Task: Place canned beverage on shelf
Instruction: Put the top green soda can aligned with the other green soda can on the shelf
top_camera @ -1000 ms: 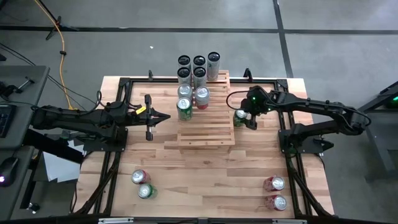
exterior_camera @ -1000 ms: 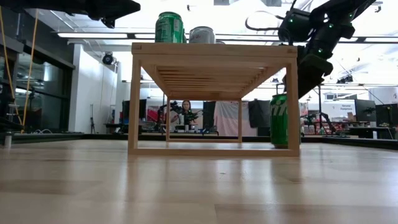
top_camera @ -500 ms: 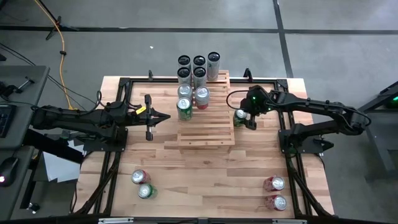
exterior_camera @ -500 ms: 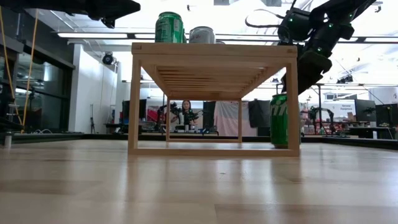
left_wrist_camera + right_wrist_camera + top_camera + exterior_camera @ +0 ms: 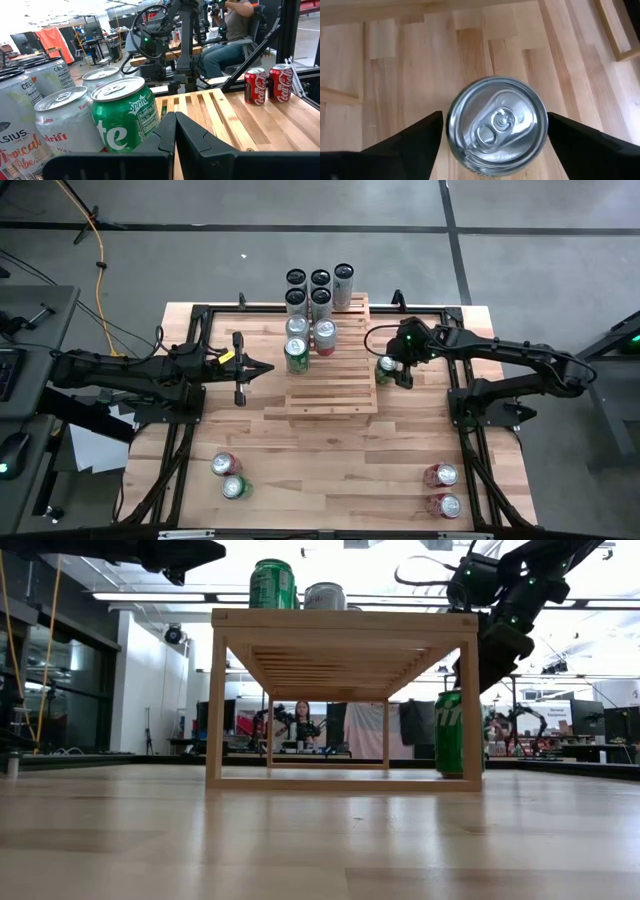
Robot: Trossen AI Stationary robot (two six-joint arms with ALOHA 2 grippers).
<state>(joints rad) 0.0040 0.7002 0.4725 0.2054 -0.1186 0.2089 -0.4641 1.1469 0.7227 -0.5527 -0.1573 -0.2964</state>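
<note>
A green can (image 5: pixel 385 366) stands upright on its base on the table, just off the right side of the pale slatted shelf (image 5: pixel 333 385). It also shows in the low view (image 5: pixel 449 733). My right gripper (image 5: pixel 397 372) hangs above it, open and pointing down. In the right wrist view its fingers (image 5: pixel 407 145) stand on either side of the can's top (image 5: pixel 495 122) and touch nothing. The shelf's far part carries several cans, a green one (image 5: pixel 296 356) nearest. My left gripper (image 5: pixel 247 368) is shut and empty, level, left of the shelf.
Two cans (image 5: pixel 229 476) stand near the table's front left. Two red cans (image 5: pixel 442 488) stand near its front right. Black frame rails (image 5: pixel 190 430) run along both sides. People sit in the room beyond the table (image 5: pixel 300 725).
</note>
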